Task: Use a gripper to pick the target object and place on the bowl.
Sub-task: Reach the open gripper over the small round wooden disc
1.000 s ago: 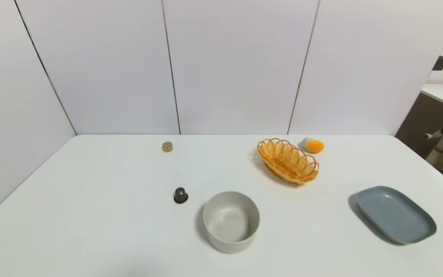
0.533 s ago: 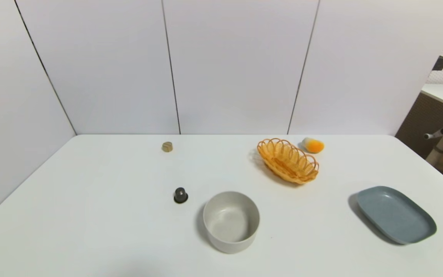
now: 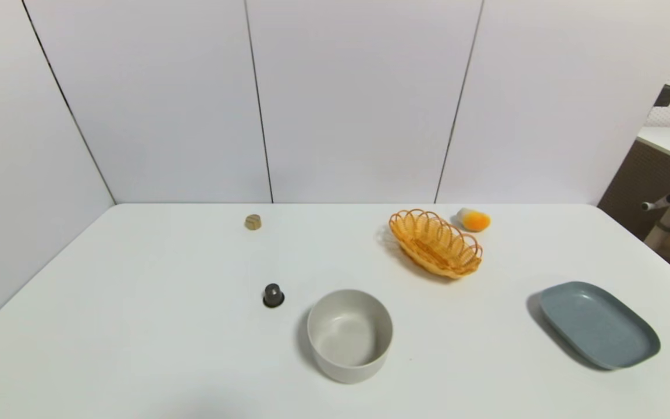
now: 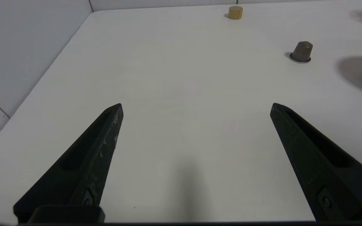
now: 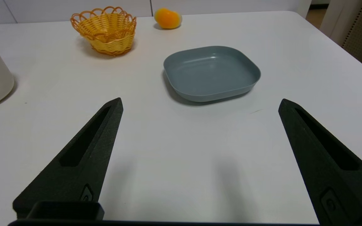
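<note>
The small tan wooden cylinder block is sitting upright at the far left-centre of the white worktop, well apart from the deep beige-grey matte bowl, which is standing near the front centre with nothing in it. A small dark grey cone-shaped capsule is resting just left of the bowl, between it and the block.

Neither arm is showing in the head view. The left gripper is hanging low over the near left of the worktop with its black fingers spread wide apart and nothing between them; the right gripper is waiting with fingers apart over the near right, facing the blue-grey oblong plate, the orange woven basket and the orange-and-white rounded object.

The left arm has just begun to move, rising slightly. The left arm seems the better placed: it should be travelling far and slightly right, passing clear of the capsule, centring the block between the fingers and closing across its round side.

No brand, label or writing is readable anywhere.
</note>
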`<state>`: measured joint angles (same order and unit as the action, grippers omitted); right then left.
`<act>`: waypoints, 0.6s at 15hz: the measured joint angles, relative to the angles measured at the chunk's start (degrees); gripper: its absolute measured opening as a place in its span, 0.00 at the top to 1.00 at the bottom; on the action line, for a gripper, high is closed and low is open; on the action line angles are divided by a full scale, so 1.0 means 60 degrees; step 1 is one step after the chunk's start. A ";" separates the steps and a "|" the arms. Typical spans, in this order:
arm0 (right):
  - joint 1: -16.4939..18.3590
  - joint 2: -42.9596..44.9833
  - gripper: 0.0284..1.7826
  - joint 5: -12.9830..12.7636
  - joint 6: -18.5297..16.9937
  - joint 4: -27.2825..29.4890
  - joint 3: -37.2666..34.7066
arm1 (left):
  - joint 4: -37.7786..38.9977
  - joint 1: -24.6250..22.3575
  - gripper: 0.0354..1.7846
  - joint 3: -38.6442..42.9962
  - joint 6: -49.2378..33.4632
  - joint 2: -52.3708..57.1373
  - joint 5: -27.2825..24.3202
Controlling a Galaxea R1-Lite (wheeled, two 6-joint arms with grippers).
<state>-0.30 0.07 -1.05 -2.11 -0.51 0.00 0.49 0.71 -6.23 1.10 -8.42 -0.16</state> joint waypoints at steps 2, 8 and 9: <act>-0.0004 0.0000 0.04 0.0000 0.0000 0.0000 0.0000 | 0.0065 0.0010 0.06 -0.0945 0.0010 -0.0975 0.0000; -0.0004 0.0000 0.04 0.0000 0.0000 0.0004 0.0000 | 0.0116 0.0152 0.06 -0.5829 -0.0026 -0.5463 -0.0004; 0.0000 0.0000 0.04 0.0000 0.0000 0.0000 0.0000 | 0.0116 0.0171 0.06 -0.6930 -0.0028 -0.6374 -0.0014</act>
<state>-0.30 0.07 -1.05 -2.11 -0.51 0.00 1.18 1.73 -47.81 0.93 -46.67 -0.24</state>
